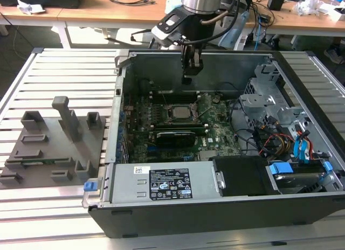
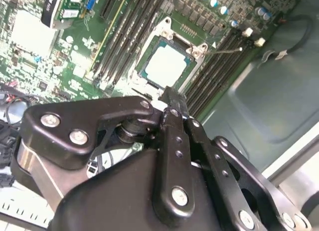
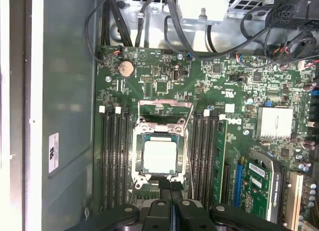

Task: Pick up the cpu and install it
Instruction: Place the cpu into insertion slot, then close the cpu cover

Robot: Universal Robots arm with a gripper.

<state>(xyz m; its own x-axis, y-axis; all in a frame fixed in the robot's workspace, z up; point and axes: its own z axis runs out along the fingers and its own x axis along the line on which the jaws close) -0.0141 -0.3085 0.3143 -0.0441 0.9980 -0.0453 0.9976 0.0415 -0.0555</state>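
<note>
While the cpu (image 3: 159, 156) sits in its socket (image 3: 141, 125), the closed tool (image 3: 171, 188) hovers.

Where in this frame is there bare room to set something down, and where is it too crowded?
Free: the slatted table behind the grey tray, and the strip in front of it. Inside the case, the bare metal panel beside the motherboard. Crowded: around the cpu beneath the tool, and the cabled drive bay.

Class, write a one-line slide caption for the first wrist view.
The cpu lies in its motherboard socket, the retention frame swung open, with the shut gripper hanging by the socket's edge.
</note>
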